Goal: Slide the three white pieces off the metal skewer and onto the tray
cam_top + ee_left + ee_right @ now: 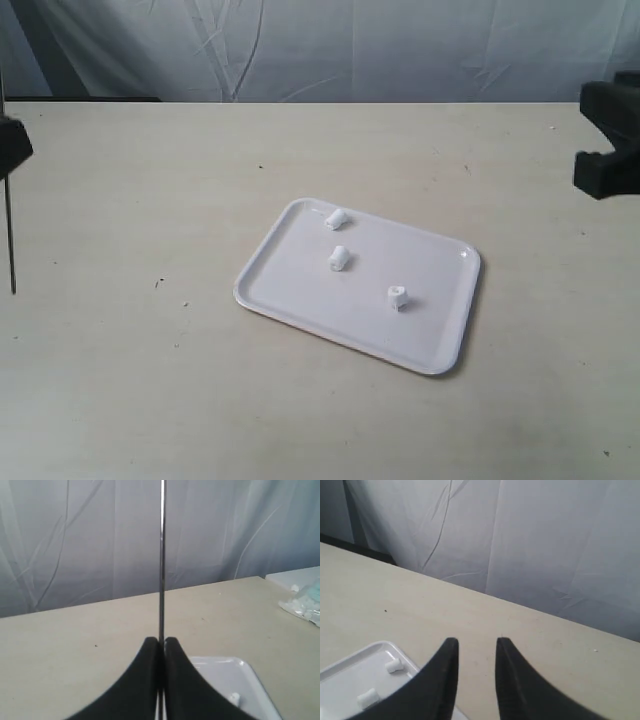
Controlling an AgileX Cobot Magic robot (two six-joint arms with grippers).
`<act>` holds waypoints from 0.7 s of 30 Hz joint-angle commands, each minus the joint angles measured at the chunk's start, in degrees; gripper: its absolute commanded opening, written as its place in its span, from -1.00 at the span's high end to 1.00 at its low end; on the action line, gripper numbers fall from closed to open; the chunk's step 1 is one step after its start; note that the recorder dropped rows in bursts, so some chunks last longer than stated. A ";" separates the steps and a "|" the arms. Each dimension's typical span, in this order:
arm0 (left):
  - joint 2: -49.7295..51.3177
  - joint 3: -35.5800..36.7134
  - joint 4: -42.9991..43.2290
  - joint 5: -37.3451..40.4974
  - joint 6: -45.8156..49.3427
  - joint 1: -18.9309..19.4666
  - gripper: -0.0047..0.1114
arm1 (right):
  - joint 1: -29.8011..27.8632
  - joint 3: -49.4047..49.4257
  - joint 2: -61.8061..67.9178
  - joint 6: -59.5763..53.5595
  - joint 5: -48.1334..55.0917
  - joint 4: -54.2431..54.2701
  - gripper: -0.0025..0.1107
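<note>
Three white pieces lie loose on the white tray (300,300): one near its far rim (336,219), one in the middle (339,258), one toward the right (397,296). At the far left edge my left gripper (8,150) is shut on the thin metal skewer (10,235), which hangs upright and bare above the table. From the left wrist the skewer (162,555) runs straight out between the closed fingertips (161,641), with a tray corner (240,667) beyond. My right gripper (476,642) is partly open and empty, raised at the right (610,140); two pieces (394,665) (368,697) show beside it.
The beige table (150,400) spreads all round the tray, with small dark specks on it. A grey curtain (330,50) hangs behind the far edge. A crumpled clear plastic bag (306,602) lies off to one side in the left wrist view.
</note>
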 commanded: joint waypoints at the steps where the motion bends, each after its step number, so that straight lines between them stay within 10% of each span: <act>1: -0.89 4.22 3.62 2.09 -15.54 0.02 0.92 | -0.04 5.84 -7.27 -0.24 -1.65 0.03 0.50; 7: 20.07 3.96 -2.84 1.07 -21.54 -0.12 0.92 | -0.04 7.51 -9.17 0.58 -1.00 6.77 0.50; 13: 45.49 -5.61 -47.97 13.65 24.12 -0.12 0.92 | -0.04 7.51 -9.17 0.58 -0.42 7.35 0.50; 21: 69.80 -16.67 -47.97 21.07 21.02 -0.12 0.92 | -0.04 7.51 -9.17 0.58 -0.04 8.14 0.50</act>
